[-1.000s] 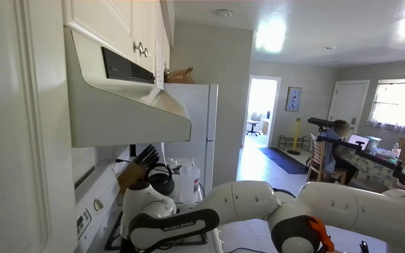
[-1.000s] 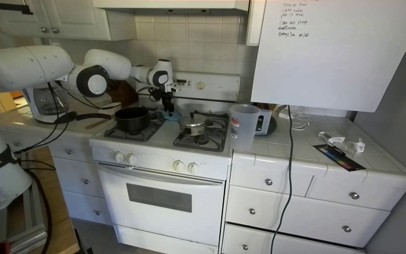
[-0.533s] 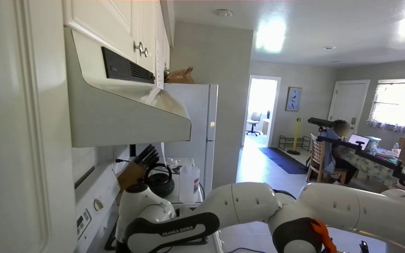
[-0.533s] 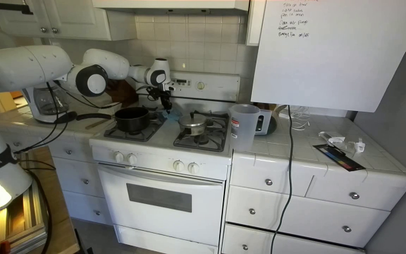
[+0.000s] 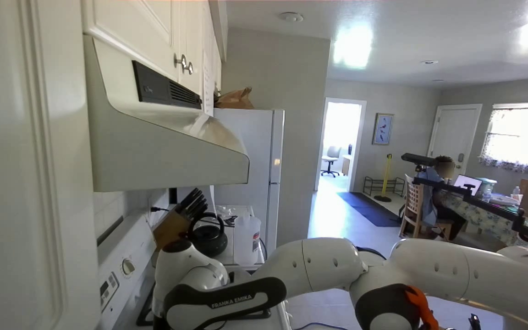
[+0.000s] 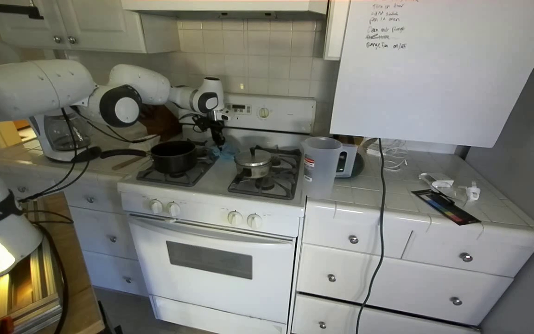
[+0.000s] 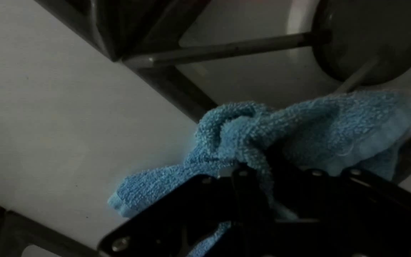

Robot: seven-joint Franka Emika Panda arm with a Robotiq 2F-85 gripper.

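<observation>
Pincer clamped on blue cloth, bunched in grip, nearer back edge of stovetop; cloth's long axis slants across wrist view, one end over burner grate

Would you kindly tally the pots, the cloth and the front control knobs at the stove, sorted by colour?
Black: 1, the long-handled pot
Silver: 1, the lidded pot
Blue: 1, the cloth pinched in the gripper
White: 4, the front control knobs
Total: 7
</observation>
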